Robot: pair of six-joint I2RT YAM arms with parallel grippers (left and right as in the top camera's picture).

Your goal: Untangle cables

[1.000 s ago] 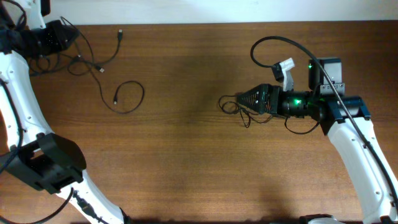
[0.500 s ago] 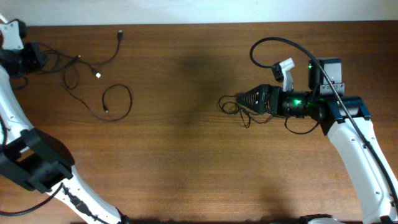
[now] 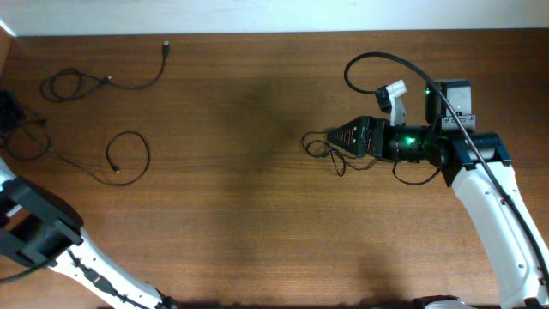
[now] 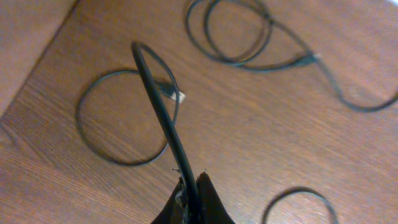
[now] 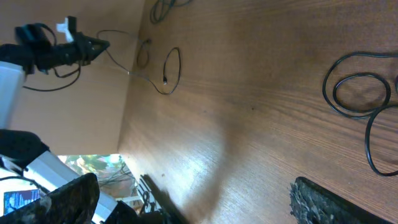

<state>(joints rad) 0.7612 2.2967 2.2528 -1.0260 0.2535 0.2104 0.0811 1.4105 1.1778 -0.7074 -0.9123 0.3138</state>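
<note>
Pinching one cable (image 4: 158, 106) in left claw (image 4: 191, 200), right claw (image 3: 336, 138) spread beside loops (image 5: 356, 93)

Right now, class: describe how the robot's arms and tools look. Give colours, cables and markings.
The left arm and right arm have white links and black joints. The right adds a blue bracket, a green light and a thick black cable. The left tool and right tool are black.
</note>
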